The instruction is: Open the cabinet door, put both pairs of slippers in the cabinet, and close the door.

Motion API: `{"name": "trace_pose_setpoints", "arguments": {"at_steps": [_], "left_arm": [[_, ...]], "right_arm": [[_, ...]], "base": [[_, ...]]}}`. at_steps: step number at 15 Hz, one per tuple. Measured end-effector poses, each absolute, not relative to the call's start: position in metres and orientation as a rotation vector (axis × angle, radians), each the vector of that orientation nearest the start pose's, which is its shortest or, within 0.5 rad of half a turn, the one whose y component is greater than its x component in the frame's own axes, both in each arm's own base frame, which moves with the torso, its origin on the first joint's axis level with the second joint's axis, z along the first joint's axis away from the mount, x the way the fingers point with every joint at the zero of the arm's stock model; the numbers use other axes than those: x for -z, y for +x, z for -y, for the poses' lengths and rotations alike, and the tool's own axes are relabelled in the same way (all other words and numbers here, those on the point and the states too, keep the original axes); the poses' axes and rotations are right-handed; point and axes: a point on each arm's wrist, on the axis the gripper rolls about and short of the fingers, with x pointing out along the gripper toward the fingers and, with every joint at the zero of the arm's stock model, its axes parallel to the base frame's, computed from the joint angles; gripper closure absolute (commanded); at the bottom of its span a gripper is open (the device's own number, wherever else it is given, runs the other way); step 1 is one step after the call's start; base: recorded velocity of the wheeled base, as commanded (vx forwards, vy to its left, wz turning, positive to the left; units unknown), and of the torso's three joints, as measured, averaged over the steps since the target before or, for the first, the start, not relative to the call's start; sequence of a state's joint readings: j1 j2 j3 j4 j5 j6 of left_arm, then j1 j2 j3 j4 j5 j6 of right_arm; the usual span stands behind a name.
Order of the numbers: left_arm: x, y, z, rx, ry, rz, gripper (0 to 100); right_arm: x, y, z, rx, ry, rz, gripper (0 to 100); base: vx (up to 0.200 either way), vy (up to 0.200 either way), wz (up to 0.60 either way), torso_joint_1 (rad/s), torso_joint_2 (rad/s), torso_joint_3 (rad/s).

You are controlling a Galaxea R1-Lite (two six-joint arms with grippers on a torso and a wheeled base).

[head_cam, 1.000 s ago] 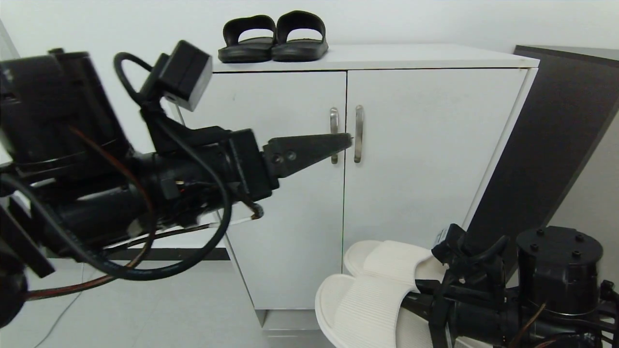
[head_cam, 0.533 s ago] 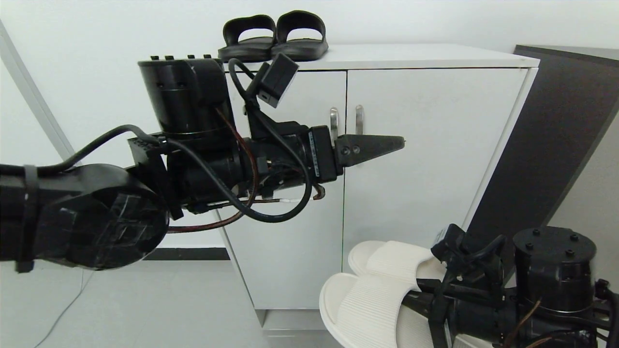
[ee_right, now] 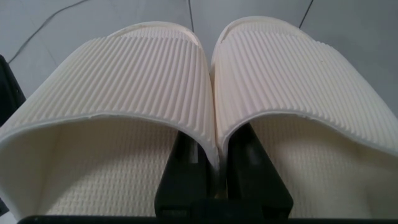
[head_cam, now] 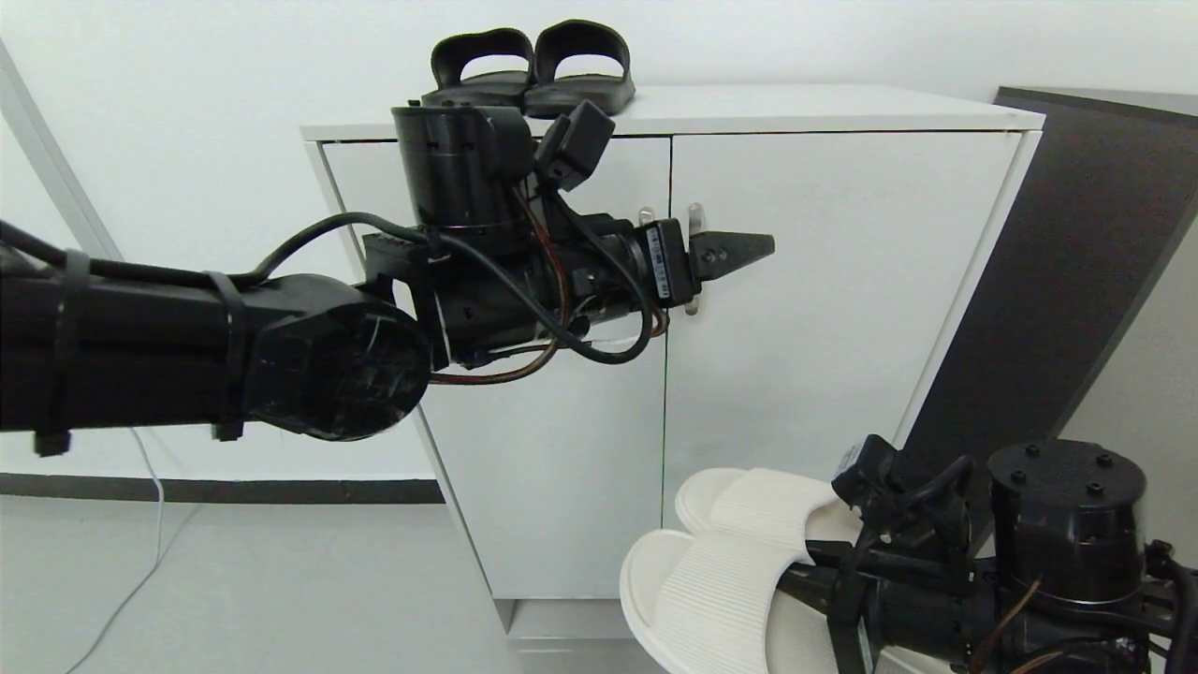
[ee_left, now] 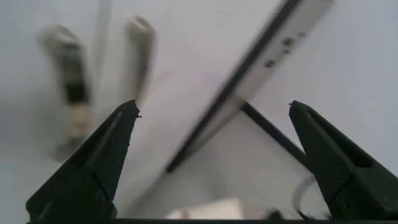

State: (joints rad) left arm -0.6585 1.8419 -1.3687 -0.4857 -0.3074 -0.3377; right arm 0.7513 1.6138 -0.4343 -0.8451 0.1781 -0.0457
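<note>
Plainly, the white cabinet [head_cam: 842, 281] stood with both doors shut, its two metal handles [head_cam: 694, 215] side by side along the centre seam. The left gripper [head_cam: 763, 248] was raised in front of the doors at handle height, its tip over the right door just past the right-hand handle, while the wrist behind it covered the middle of both handles. Whether the tip touched the door could not be told. In the left wrist view the left gripper [ee_left: 211, 124] had its fingers [ee_left: 106, 155] wide apart with nothing between them, and the handles [ee_left: 140, 56] showed blurred near one fingertip. A small white sticker [head_cam: 658, 262] ringed the left wrist; its print was too small to read.

The black slippers [head_cam: 529, 70] sat as a pair on the cabinet top, toward its left end, toes facing out. The white slippers [head_cam: 721, 571] were held low in front of the right door by the right gripper [head_cam: 805, 580]. In the right wrist view the right gripper [ee_right: 217, 177] had its fingers [ee_right: 183, 174] clamped on the white slippers [ee_right: 124, 81], pinching their adjoining inner sides together from under the ribbed straps.

A dark panel [head_cam: 1076, 281] stood against the cabinet's right side, and a thin cable [head_cam: 140, 562] trailed over the floor at the left.
</note>
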Motion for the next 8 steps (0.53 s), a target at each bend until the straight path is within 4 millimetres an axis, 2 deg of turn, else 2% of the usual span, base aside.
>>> {"name": "trace_pose_setpoints", "arguments": {"at_steps": [4, 8], "left_arm": [[-0.276, 0.301, 0.238, 0.899, -0.288, -0.14, 0], [-0.282, 0.311, 0.24, 0.892, -0.287, -0.15, 0]], "right_arm": [[-0.133, 0.177, -0.171, -0.928, -0.14, -0.312, 100], [-0.133, 0.176, -0.17, -0.928, -0.141, -0.314, 100]], "base": [[0.0, 0.0, 0.0, 0.0, 0.0, 0.0], [0.0, 0.0, 0.0, 0.0, 0.0, 0.0]]}}
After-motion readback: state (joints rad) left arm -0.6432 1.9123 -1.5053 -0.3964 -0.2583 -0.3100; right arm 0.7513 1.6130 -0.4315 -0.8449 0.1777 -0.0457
